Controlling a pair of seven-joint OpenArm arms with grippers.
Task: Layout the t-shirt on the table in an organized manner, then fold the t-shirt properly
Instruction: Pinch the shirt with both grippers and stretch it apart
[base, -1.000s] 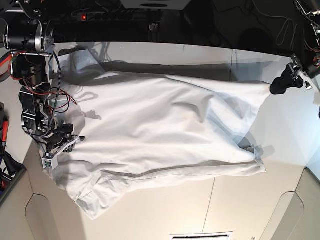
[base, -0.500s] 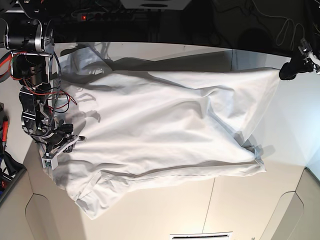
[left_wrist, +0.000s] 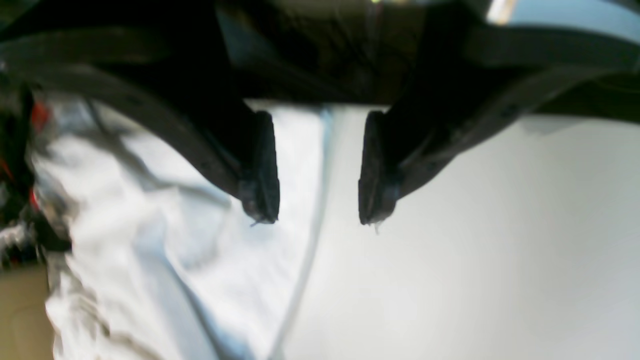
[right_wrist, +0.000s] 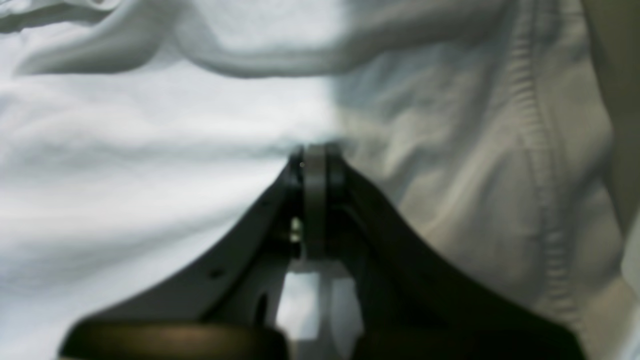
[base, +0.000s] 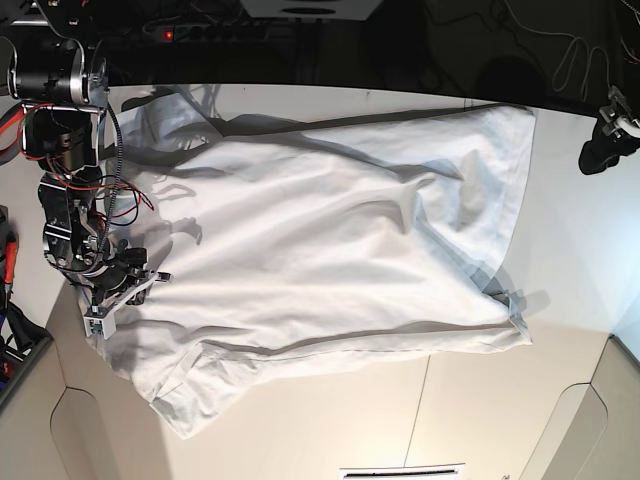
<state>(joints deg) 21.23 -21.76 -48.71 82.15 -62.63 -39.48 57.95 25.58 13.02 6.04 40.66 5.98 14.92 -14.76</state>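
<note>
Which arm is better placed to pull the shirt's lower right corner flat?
The left arm, probably. Its tool is open, empty and nearest that side of the t-shirt; the right tool is shut on cloth at the opposite end.

The right arm (base: 62, 190) is built of black motor housings, with a round black-and-silver joint at its top, and red and black wires loop along its side. Its claw (base: 112, 300) has a pale, whitish bracket at the base. The left claw (left_wrist: 317, 167) has two dark curved fingers (left_wrist: 260, 165) ending in flat black pads, with small screw holes along the curved ribs
</note>
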